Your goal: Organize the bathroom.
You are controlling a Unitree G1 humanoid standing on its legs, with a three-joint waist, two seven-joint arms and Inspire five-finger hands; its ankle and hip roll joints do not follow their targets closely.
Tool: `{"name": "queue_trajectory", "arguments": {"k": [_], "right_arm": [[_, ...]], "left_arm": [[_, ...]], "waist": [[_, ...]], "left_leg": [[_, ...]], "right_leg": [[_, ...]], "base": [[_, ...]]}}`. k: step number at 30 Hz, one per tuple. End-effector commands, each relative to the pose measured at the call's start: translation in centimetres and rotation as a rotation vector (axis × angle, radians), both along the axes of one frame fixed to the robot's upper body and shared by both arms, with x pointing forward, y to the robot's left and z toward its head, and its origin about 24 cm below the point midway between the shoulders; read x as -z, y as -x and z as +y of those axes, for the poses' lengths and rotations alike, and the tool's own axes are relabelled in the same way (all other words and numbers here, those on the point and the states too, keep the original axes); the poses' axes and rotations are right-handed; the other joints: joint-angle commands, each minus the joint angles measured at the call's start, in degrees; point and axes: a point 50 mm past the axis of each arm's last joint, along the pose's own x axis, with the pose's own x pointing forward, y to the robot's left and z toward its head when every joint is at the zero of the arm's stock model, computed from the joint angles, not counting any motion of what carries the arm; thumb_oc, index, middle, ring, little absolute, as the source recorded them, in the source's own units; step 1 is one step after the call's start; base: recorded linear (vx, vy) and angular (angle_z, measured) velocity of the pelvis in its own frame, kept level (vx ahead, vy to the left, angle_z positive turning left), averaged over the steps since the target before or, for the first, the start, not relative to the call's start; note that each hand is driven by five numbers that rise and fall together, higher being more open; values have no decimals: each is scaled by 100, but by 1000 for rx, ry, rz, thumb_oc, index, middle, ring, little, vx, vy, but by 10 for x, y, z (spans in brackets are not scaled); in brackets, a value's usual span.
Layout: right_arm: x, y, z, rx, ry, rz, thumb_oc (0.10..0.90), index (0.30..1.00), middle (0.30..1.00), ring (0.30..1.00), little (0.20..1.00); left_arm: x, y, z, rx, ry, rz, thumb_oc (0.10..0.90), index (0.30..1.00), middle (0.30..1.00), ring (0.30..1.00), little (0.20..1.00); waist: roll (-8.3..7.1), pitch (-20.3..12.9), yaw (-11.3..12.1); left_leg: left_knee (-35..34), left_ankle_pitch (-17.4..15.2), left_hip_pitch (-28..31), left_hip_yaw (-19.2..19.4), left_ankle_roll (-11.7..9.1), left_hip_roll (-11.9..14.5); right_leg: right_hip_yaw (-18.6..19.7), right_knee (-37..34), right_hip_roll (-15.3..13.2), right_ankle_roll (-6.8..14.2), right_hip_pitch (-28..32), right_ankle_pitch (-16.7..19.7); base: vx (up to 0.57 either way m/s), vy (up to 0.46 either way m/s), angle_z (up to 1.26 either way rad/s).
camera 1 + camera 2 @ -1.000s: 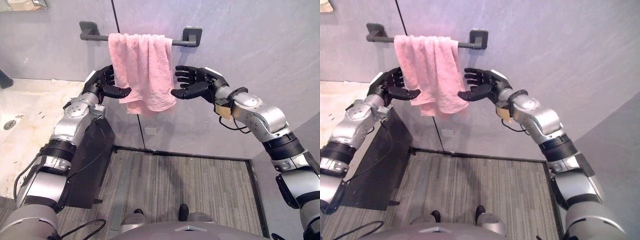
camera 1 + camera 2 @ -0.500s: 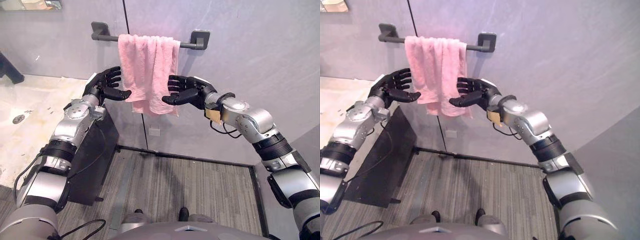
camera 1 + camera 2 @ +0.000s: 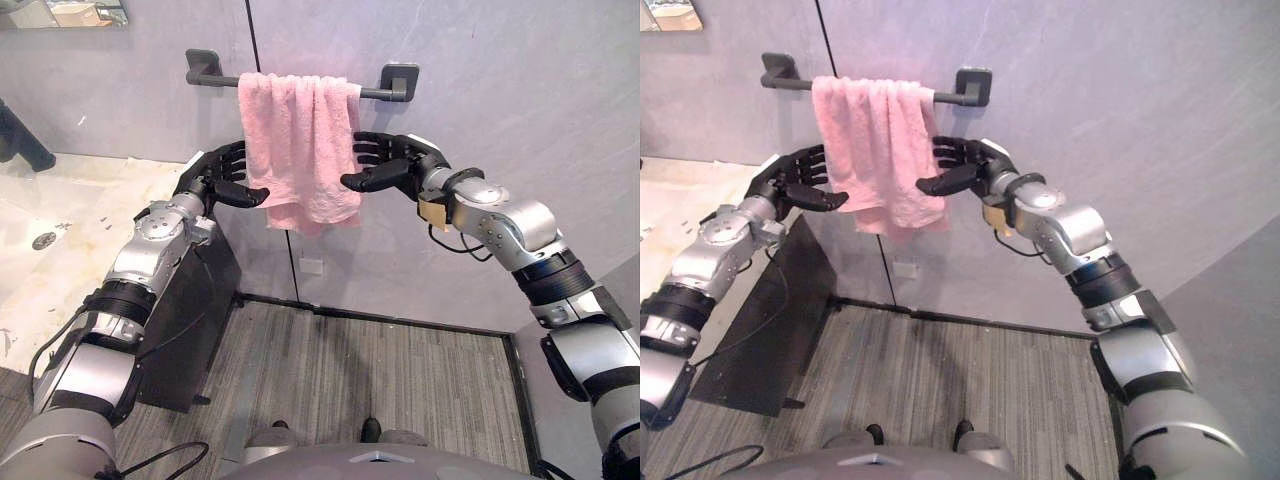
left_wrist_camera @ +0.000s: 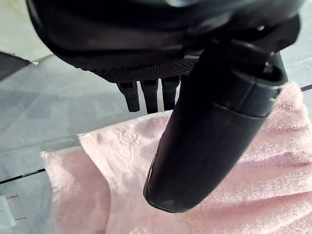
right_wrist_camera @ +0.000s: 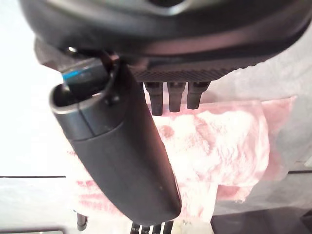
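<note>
A pink towel (image 3: 300, 145) hangs bunched over a dark grey towel bar (image 3: 300, 82) on the grey wall. My left hand (image 3: 218, 178) is open at the towel's left edge, thumb pointing toward the cloth. On the other side my right hand (image 3: 392, 163) is open too, fingers spread by the towel's right edge at mid height. Neither hand grips the cloth. The left wrist view has the towel (image 4: 234, 180) just past the thumb (image 4: 214, 136); the right wrist view has the towel (image 5: 214, 146) beyond the fingers (image 5: 175, 95).
A black cabinet (image 3: 185, 320) stands against the wall under my left arm. A pale sink counter with a round drain (image 3: 44, 240) lies to the left. Grey striped flooring (image 3: 370, 370) runs below the towel, and a small white wall plate (image 3: 312, 266) sits low.
My right hand has shifted slightly to the towel's right edge. The left hand has moved slightly closer to the cloth. The camera has shifted a little.
</note>
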Motion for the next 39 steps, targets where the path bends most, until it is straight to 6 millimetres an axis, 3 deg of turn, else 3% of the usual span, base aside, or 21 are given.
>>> {"name": "queue_trajectory", "arguments": {"k": [1,10,24,39], "right_arm": [[-67,-7,-11,47,27,-273,800,900,900,900,900],[-74,-2,-27,51,21,-290,800,900,900,900,900],[-44,-10,-1,-6,1,-192,800,900,900,900,900],[-54,-29,-23,176,119,-229,800,900,900,900,900]], "left_arm": [[-57,-15,-7,34,-67,-217,800,900,900,900,900],[-54,-11,2,7,-76,-212,800,900,900,900,900],[-50,-17,-9,7,-87,-199,800,900,900,900,900],[-53,-22,-21,40,-79,-204,800,900,900,900,900]], "waist": [[139,-840,133],[152,-833,68],[225,-847,139],[227,-884,265]], "left_leg": [[-339,931,-905,226,-405,452],[-361,921,-867,271,-396,455],[-346,925,-796,194,-426,444],[-341,880,-693,81,-441,375]], "right_leg": [[-15,417,-159,370,332,-929],[18,426,-152,371,340,-945],[-44,376,-164,365,451,-918],[-131,368,-170,401,525,-896]], "base": [[44,7,-1],[12,3,0],[37,12,0],[33,0,2]]}}
